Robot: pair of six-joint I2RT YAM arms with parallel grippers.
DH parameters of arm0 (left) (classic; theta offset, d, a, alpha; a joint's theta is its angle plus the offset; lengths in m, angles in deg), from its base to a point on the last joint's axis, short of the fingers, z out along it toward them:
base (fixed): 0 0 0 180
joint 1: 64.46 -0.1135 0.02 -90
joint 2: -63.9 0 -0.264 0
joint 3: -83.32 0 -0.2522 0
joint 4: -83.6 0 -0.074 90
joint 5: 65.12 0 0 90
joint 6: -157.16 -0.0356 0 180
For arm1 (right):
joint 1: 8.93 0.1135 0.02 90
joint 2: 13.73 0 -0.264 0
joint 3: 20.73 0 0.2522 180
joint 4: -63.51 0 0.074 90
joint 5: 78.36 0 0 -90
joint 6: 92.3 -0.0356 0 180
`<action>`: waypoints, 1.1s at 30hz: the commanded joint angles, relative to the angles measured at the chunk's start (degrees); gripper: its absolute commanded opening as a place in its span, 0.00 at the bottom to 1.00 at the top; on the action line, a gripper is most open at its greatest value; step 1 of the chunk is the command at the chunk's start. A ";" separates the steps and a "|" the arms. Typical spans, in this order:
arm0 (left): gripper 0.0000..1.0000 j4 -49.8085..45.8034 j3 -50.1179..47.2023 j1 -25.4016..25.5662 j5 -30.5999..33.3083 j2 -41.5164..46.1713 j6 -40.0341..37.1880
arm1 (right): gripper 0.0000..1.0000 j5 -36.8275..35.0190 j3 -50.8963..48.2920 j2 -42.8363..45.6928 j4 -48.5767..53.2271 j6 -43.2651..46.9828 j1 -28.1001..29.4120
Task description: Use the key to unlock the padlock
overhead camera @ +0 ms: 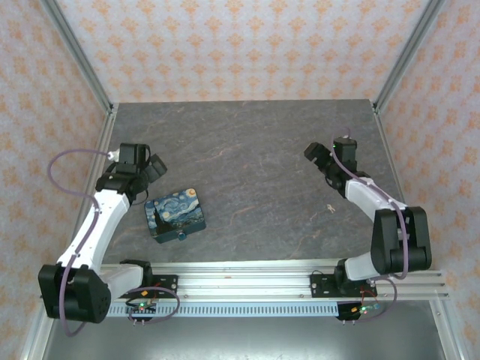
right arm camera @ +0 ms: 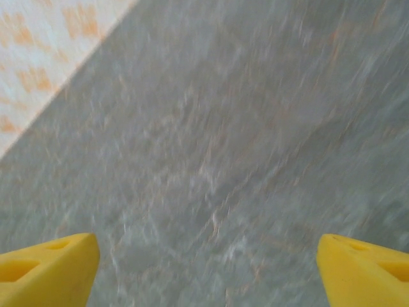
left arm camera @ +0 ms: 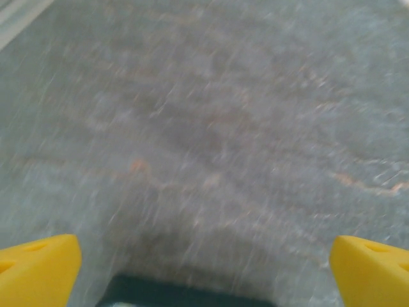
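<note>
left arm [overhead camera: 96, 221]: base at the near left, elbow folded, forearm heading up and away
left claw [overhead camera: 154, 166]: aimed to the right, jaws spread wide, yellow fingertips [left arm camera: 38, 272] way out at both lower corners of the wrist cam
right arm [overhead camera: 371, 199]: base at the near right, doubled back at the elbow, forearm angling up-left
right claw [overhead camera: 315, 154]: pointing left, jaws wide too, yellow pads [right arm camera: 48, 268] far apart
</note>
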 commanded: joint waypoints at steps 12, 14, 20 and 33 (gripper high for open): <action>1.00 -7.22 -16.04 5.21 -6.69 10.99 11.23 | 0.95 -4.01 3.41 -3.49 12.66 -4.42 13.15; 1.00 -2.94 -17.07 8.49 -7.39 10.18 13.17 | 0.95 -2.18 3.77 -2.88 12.97 -2.91 14.22; 1.00 11.22 -17.44 17.26 -9.03 5.67 19.74 | 0.86 8.17 0.62 -1.09 8.38 -2.58 14.41; 1.00 27.20 3.53 35.40 -8.21 -24.10 22.54 | 0.74 16.24 -3.43 4.61 8.81 -7.47 15.34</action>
